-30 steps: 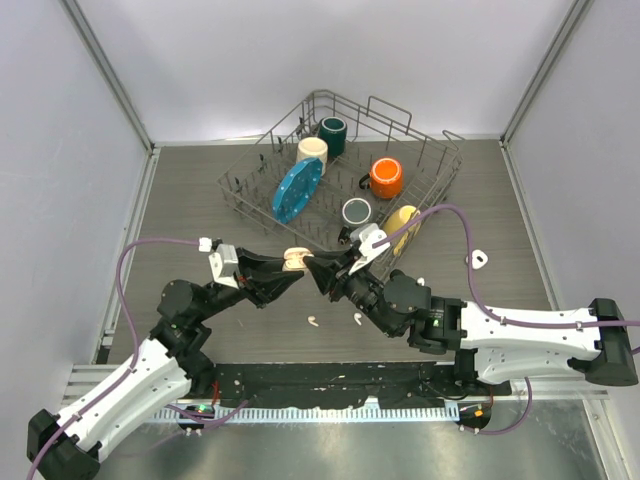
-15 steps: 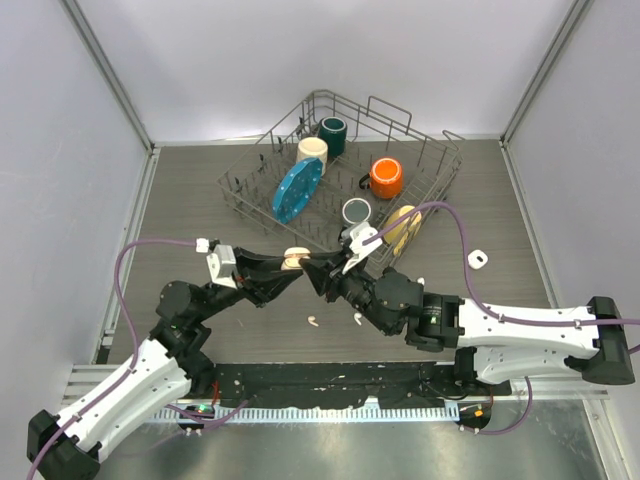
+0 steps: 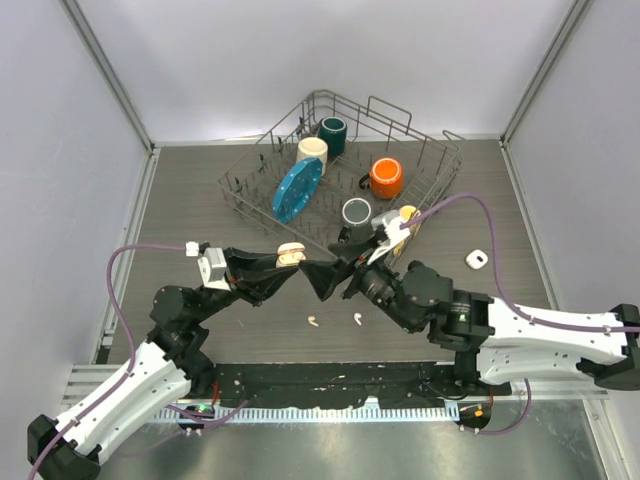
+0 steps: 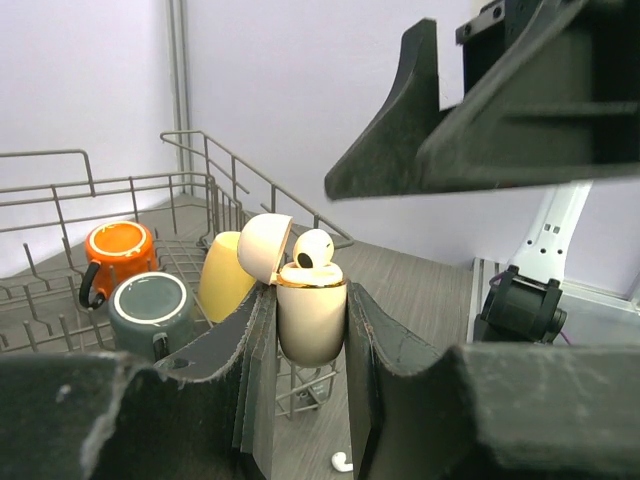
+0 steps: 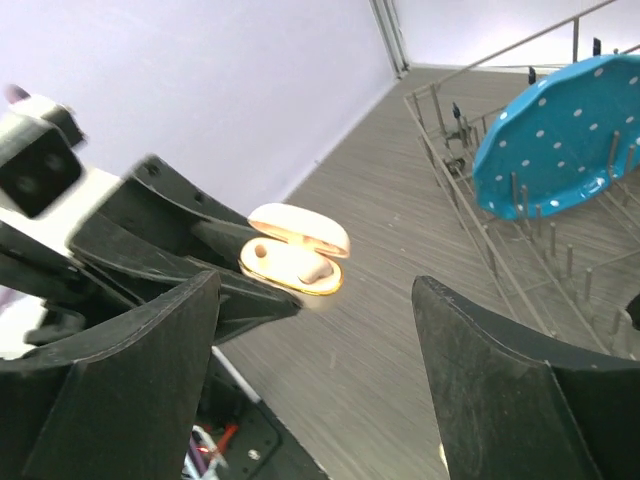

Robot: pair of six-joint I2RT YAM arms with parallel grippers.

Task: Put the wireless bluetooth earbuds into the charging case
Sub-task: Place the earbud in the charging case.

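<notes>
My left gripper (image 3: 288, 264) is shut on the cream-beige charging case (image 3: 290, 253), held upright above the table with its lid open. In the left wrist view the case (image 4: 312, 320) sits between the pads, and one earbud (image 4: 315, 248) stands in it, its head above the rim. The right wrist view shows that earbud (image 5: 312, 268) in one socket of the case (image 5: 290, 270), the other socket bare. My right gripper (image 3: 335, 272) hangs open just right of the case, holding nothing. Two more earbuds (image 3: 313, 321) (image 3: 357, 319) lie on the table below.
A wire dish rack (image 3: 440, 180) stands at the back with a blue plate (image 3: 297, 190), an orange mug (image 3: 386, 177), a grey mug (image 3: 356, 212), a cream mug (image 3: 313, 150) and a dark green mug (image 3: 333, 134). A small white object (image 3: 476, 259) lies at the right.
My right gripper has opened and drawn back slightly to the right from the case, leaving an earbud in it. The left arm has shifted slightly left, keeping hold of the case.
</notes>
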